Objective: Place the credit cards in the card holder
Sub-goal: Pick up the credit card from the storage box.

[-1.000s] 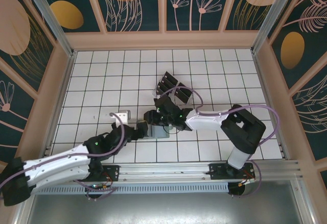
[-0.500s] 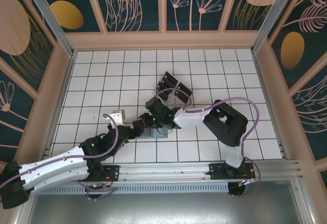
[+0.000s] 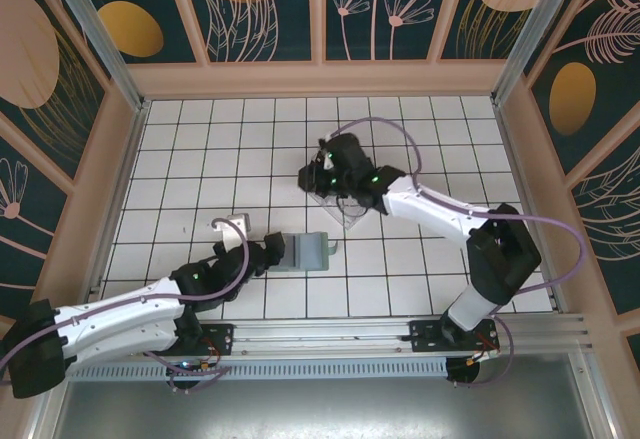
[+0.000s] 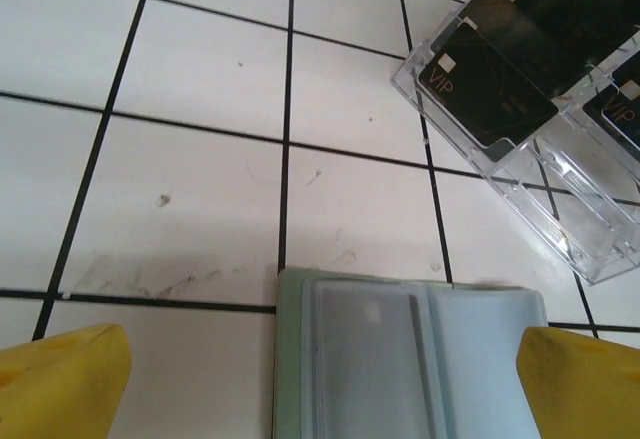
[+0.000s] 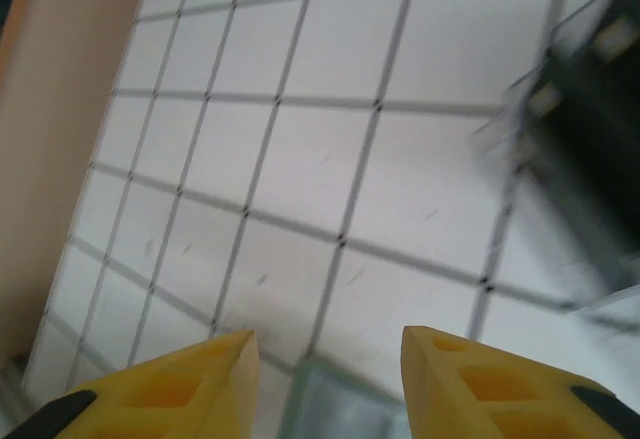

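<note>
Nearest, the left gripper (image 3: 272,251) sat low over the table (image 3: 180,159) close to its near edge, a bit left of middle, jaws spread wide, holding nothing. In the left wrist view its yellow fingertips (image 4: 62,384) stood either side of the card holder (image 4: 410,359); could not tell if they touched it. The card holder lay flat and opened on the table just beside that gripper, with a sage-green rim and a paler blue-green inside with a clear pocket facing up. Farther back and to the right, near the holder but apart from it, sat a clear acrylic rack (image 4: 590,239) around the middle of the table. The credit cards (image 4: 490,79), dark, at least three, leaned tilted in its slots, one marked VIP. The right gripper (image 3: 318,174) hung over the far-left end of the rack, with the right arm (image 3: 450,221) reaching in from the near right corner. In the right wrist view its fingers (image 5: 175,384) were apart with nothing between them, so it was open. A blurred dark card in the rack showed at that view's right edge. Could not tell whether the gripper touched rack or cards.
</note>
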{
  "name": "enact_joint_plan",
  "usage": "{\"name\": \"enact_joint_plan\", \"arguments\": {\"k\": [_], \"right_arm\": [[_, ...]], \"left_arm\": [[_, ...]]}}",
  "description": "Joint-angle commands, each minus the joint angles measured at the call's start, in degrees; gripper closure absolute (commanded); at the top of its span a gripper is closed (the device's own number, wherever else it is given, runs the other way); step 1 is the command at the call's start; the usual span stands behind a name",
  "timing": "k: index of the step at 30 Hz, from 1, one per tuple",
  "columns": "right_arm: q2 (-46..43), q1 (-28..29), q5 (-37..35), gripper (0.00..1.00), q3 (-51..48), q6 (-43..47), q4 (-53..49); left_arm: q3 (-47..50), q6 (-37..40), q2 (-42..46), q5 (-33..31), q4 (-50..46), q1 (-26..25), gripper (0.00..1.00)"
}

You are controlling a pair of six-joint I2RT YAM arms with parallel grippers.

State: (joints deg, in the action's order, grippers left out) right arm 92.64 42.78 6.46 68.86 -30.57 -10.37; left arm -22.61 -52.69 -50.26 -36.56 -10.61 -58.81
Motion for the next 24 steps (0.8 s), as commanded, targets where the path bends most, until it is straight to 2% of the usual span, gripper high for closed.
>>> {"name": "enact_joint_plan", "arguments": {"k": [1, 11, 16, 24], "right_arm": [[1.58, -2.03, -3.31, 0.58, 3.33, 8.39, -9.23], [15.08, -2.28, -7.05, 0.62, 18.14, 18.20, -19.72], [20.96, -0.72, -12.38, 0.63, 23.71, 20.84, -23.48], [27.43, 2.29, -22.13, 0.64, 29.79, 23.96, -28.29]], "left_arm": [[-3.94, 3.87, -2.80, -0.17, -0.15, 2.72, 0.01], [-10.12, 14.53, -14.56, 11.61, 5.23, 16.99, 0.01], [-12.49, 16.75, -20.45, 17.79, 7.30, 21.95, 0.01], [-14.65, 17.74, -24.43, 21.95, 9.11, 24.27, 0.01]]}}
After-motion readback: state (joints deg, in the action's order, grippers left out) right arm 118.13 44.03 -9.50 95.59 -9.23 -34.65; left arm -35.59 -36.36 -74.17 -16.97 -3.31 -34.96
